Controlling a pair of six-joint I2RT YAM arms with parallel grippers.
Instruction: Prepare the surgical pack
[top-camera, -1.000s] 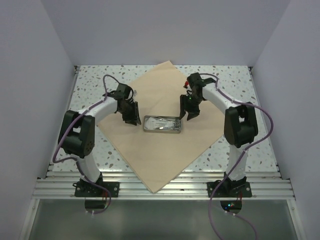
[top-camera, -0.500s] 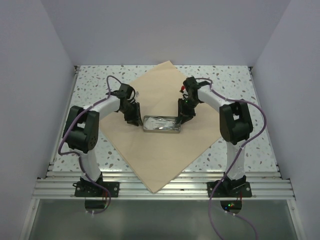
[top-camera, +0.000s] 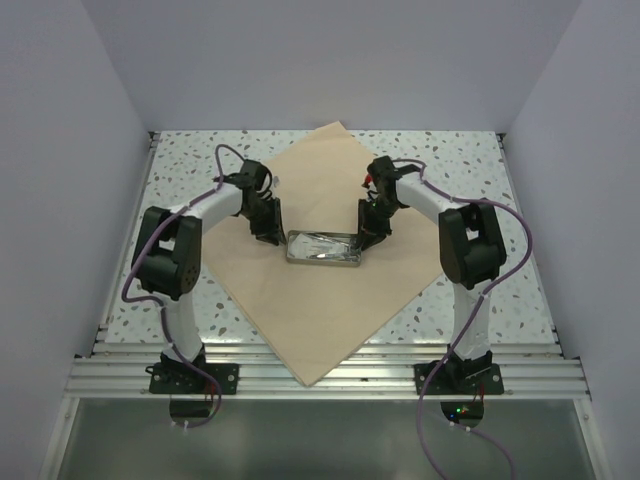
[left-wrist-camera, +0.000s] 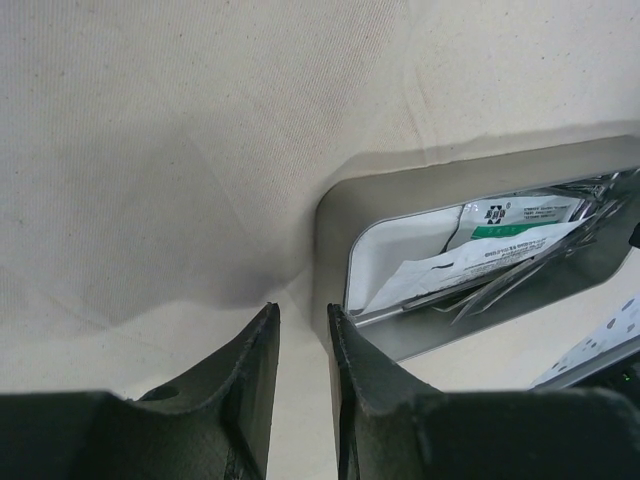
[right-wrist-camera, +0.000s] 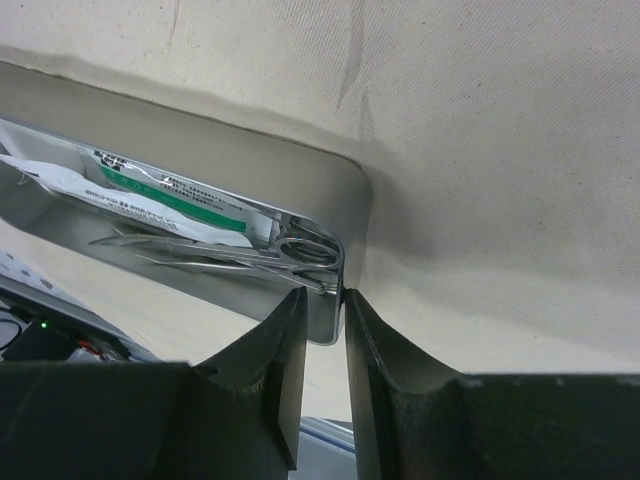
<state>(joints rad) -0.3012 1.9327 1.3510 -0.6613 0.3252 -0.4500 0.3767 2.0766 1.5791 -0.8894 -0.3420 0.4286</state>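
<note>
The beige cloth (top-camera: 320, 300) lies flat as a diamond on the table. The small steel tray (top-camera: 323, 258) sits at its middle and holds silver scissor-like instruments (right-wrist-camera: 300, 250) and a white gauze packet (left-wrist-camera: 500, 235). My left gripper (top-camera: 270, 237) is at the tray's left end. In the left wrist view its jaws (left-wrist-camera: 300, 310) stand a narrow gap apart beside the tray's end wall (left-wrist-camera: 330, 230), with cloth (left-wrist-camera: 150, 150) showing between them. My right gripper (top-camera: 368, 238) is at the tray's right end. In the right wrist view it (right-wrist-camera: 323, 295) is closing on the end rim (right-wrist-camera: 345, 275).
The speckled tabletop (top-camera: 180, 170) shows round the cloth's corners. Plain white walls stand on the left, right and back. A metal rail (top-camera: 320, 375) runs along the near edge, and the cloth's near corner hangs over it.
Both grippers have shifted slightly at the two ends of the tray. The tray and the cloth have not moved.
</note>
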